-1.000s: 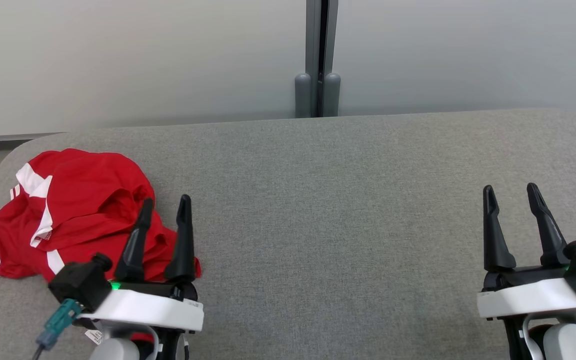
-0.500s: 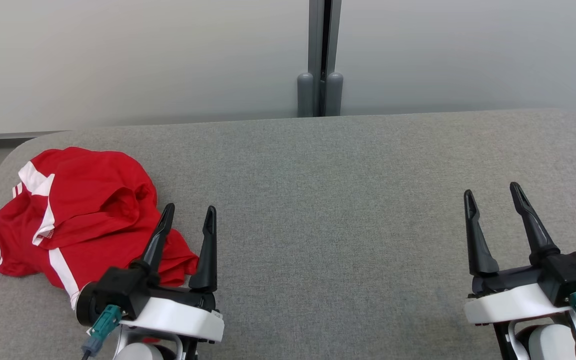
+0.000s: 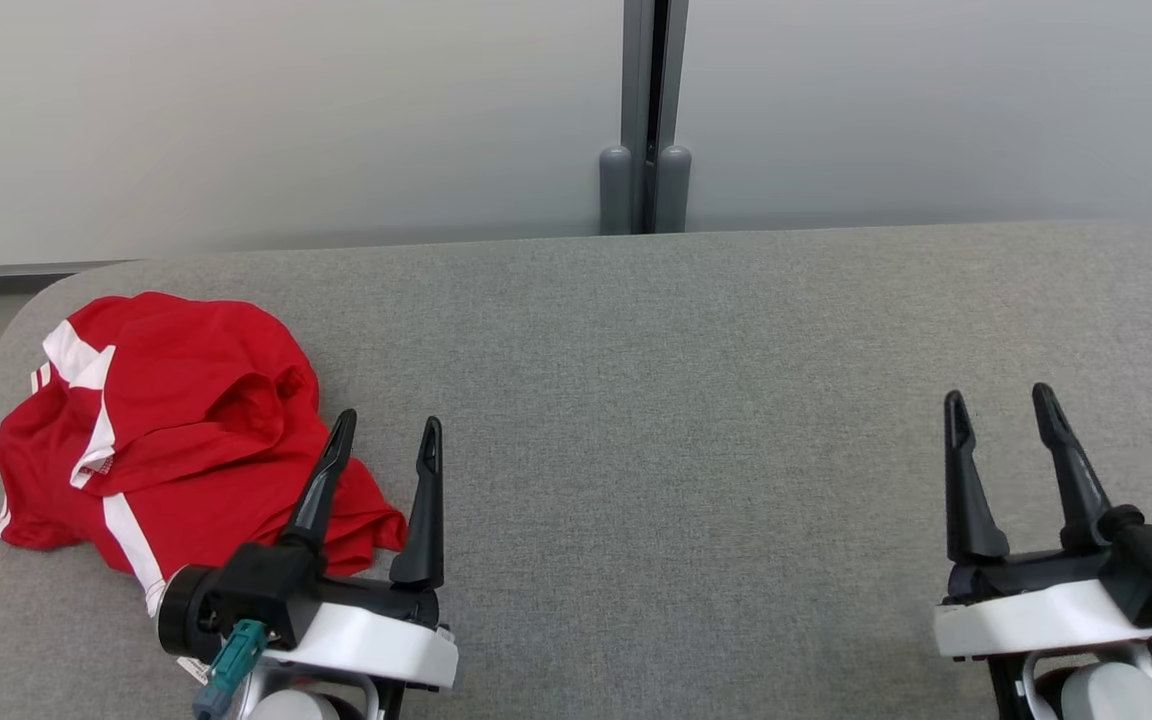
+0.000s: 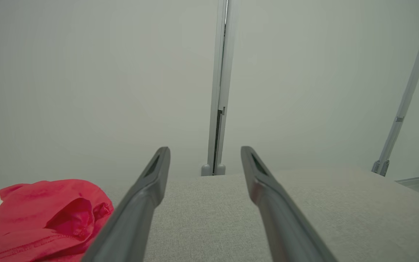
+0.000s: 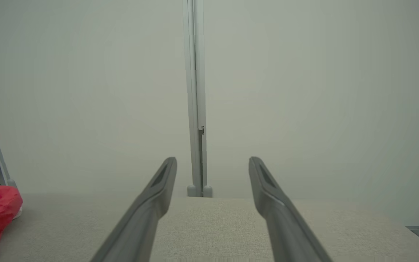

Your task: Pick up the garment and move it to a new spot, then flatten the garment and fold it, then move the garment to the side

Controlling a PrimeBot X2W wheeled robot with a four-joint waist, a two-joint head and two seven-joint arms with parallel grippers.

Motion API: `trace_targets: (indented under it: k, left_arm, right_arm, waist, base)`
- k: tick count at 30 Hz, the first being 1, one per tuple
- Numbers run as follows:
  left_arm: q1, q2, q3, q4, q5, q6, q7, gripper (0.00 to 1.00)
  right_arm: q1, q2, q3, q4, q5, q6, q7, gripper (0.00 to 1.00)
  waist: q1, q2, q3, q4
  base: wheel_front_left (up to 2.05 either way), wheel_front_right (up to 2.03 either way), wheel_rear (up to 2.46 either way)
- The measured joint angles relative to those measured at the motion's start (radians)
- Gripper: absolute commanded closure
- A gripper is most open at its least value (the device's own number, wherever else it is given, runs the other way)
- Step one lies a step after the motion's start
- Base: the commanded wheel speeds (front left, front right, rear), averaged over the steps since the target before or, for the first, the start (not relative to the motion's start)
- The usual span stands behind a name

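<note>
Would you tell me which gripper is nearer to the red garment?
Left. The left gripper is right beside the red garment; the right gripper is far across the surface.

- Garment (image 3: 186, 420): red cloth with white stripes; it is looking matt, soft and creased.
- Table (image 3: 686, 400): the grey fabric cover is showing a fine, slightly rough, matt weave.
- Left gripper (image 3: 388, 432) and right gripper (image 3: 999, 398): the fingers (image 3: 426, 510) are looking like smooth, dark, matt plastic; the shells (image 3: 376, 640) are showing white plastic with a slight gloss.
- Plug (image 3: 231, 650): teal plastic.
- Wall (image 3: 286, 120): the pale panels are looking smooth and matt.
- Post (image 3: 645, 110): grey and smooth, looking like painted metal.
</note>
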Motion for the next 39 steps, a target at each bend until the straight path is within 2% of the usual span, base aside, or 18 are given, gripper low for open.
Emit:
trace_targets:
  k: [9,16,30,39]
  left_arm:
    - [0.001,0.001,-0.002,0.050,-0.015,0.006,-0.015,0.00]
    - [0.000,0.001,-0.011,0.107,-0.004,0.017,-0.025,0.00]
    - [-0.002,0.001,-0.017,0.110,-0.004,0.017,-0.025,0.00]
    - [0.001,0.001,-0.015,0.110,-0.006,0.020,-0.025,0.00]
  right_arm:
    - [0.009,0.000,0.027,0.059,0.146,0.001,-0.015,0.00]
    - [0.005,0.001,0.046,0.079,0.174,0.001,-0.025,0.00]
    - [0.004,0.001,0.038,0.091,0.180,0.001,-0.027,0.00]
    - [0.026,0.000,0.042,0.087,0.174,0.001,-0.027,0.00]
  waist:
    - [0.0000,0.0000,0.003,0.009]
    - [0.0000,0.0000,0.004,0.012]
    - [0.0000,0.0000,0.001,0.014]
    - [0.0000,0.0000,-0.007,0.096]
  base:
    - [0.00,0.00,0.00]
    - [0.00,0.00,0.00]
    - [0.00,0.00,0.00]
    - [0.00,0.00,0.00]
